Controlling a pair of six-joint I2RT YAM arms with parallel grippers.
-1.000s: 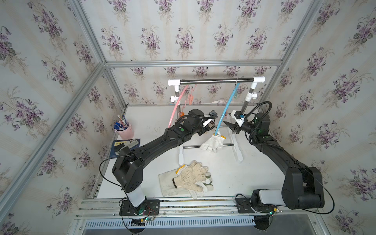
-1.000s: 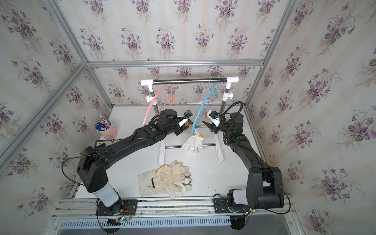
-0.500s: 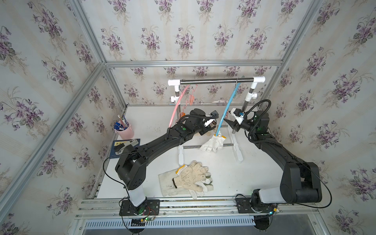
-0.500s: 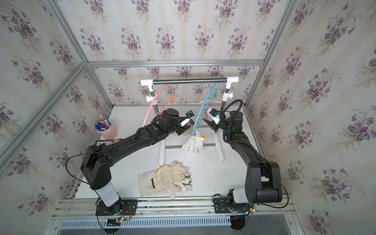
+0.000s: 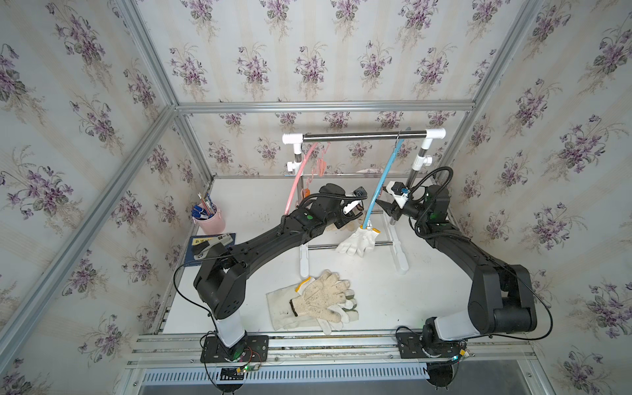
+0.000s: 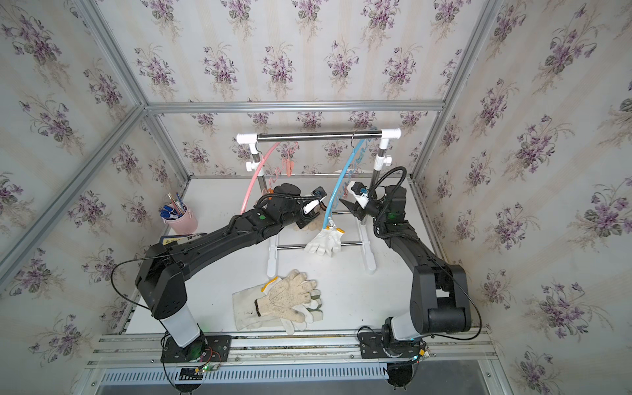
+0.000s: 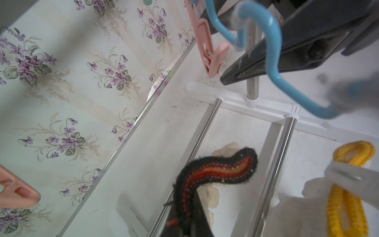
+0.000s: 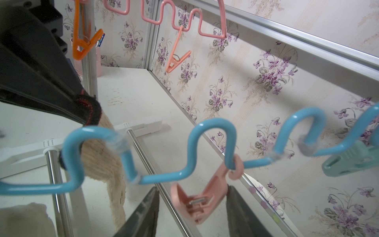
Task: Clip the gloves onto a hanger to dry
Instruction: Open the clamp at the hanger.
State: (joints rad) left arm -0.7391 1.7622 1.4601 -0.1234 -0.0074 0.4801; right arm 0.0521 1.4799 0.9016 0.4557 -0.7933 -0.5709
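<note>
**Top views.** One stereo head high above the front rail (image 5: 307, 342), looking steeply down toward the back wall (image 5: 260, 154). It is distant enough to take in the whole table (image 5: 427, 284), both arms and the drying rack (image 5: 364, 136). The two frames overlap almost entirely, offset slightly sideways.

**Left wrist view.** Very close behind the left gripper (image 7: 184, 211), looking past the beige glove (image 7: 217, 172) to the rack's foot (image 7: 254, 102) and the back wall.

**Right wrist view.** Close behind the right gripper (image 8: 192, 189), looking through the blue hanger (image 8: 213, 131) along the back wall to its corner.

**Shared by the wrist views.** Hanger, foot, glove and wall; each also shows the opposite gripper.
</note>
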